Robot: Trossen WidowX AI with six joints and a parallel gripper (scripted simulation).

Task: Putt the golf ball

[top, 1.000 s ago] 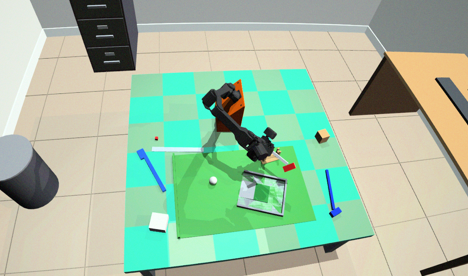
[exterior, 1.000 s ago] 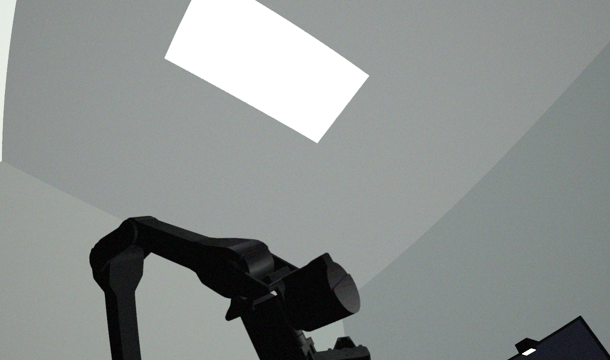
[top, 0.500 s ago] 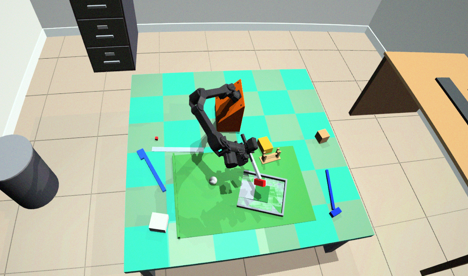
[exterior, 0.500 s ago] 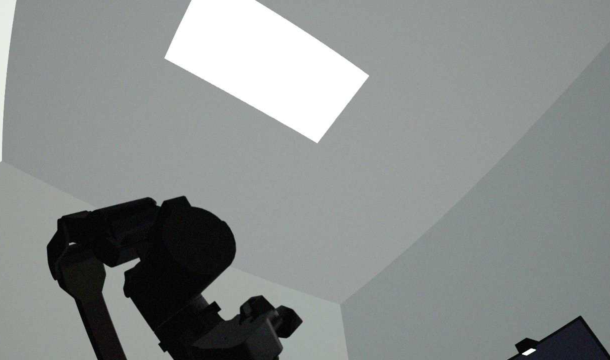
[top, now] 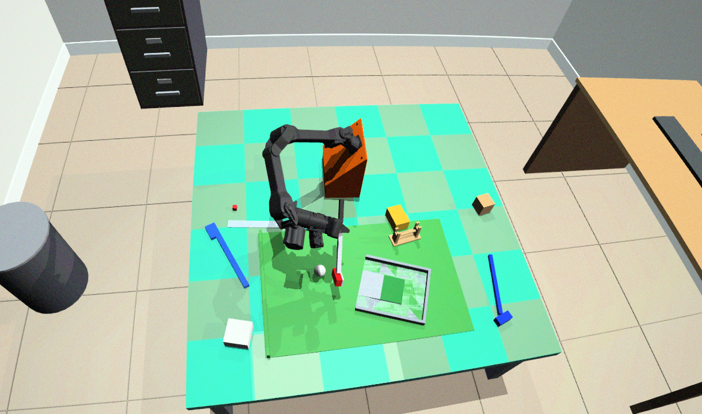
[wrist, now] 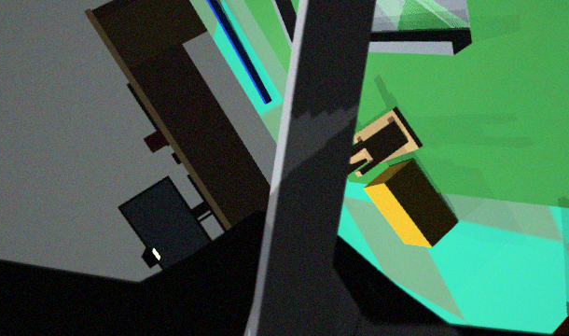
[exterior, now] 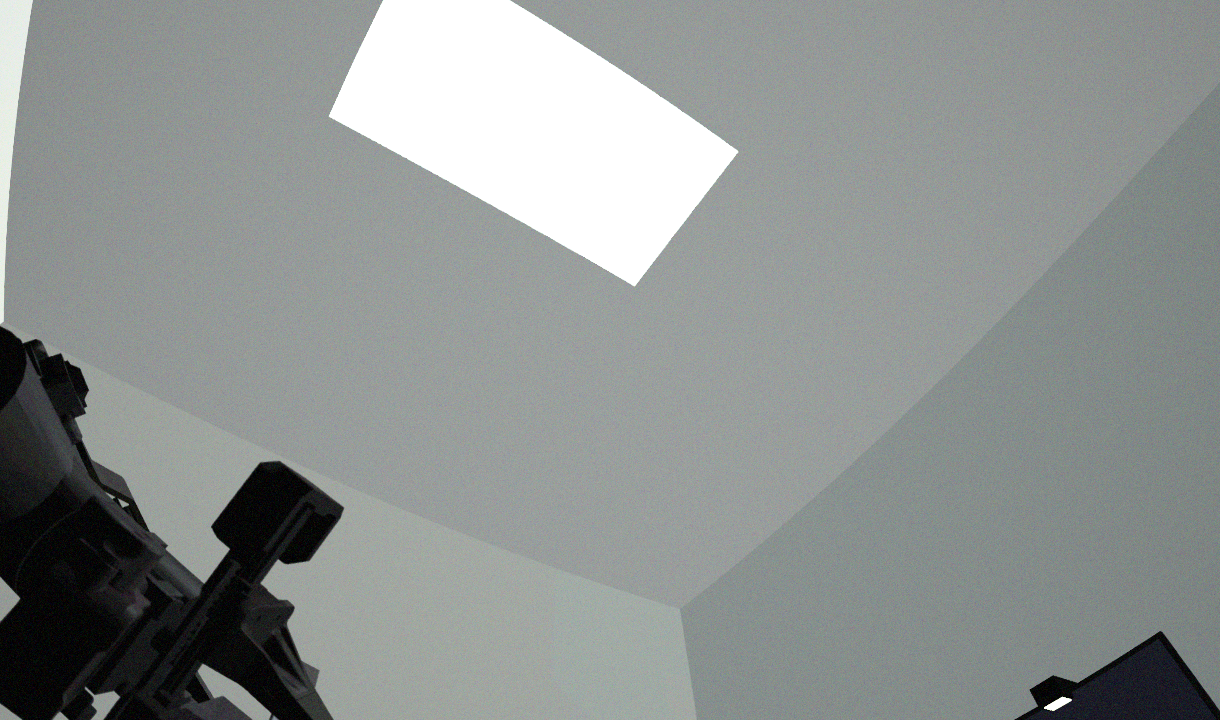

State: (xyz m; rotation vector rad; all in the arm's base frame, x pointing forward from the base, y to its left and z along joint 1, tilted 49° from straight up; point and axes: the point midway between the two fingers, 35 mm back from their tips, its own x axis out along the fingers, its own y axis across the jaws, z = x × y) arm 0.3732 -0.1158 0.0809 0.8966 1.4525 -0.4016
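Fingers [top: 341, 230] pinch the red-headed putter's pale grey shaft [top: 339, 251] — its red head [top: 337, 276] hangs below them, just beside the small white golf ball [top: 320, 270].
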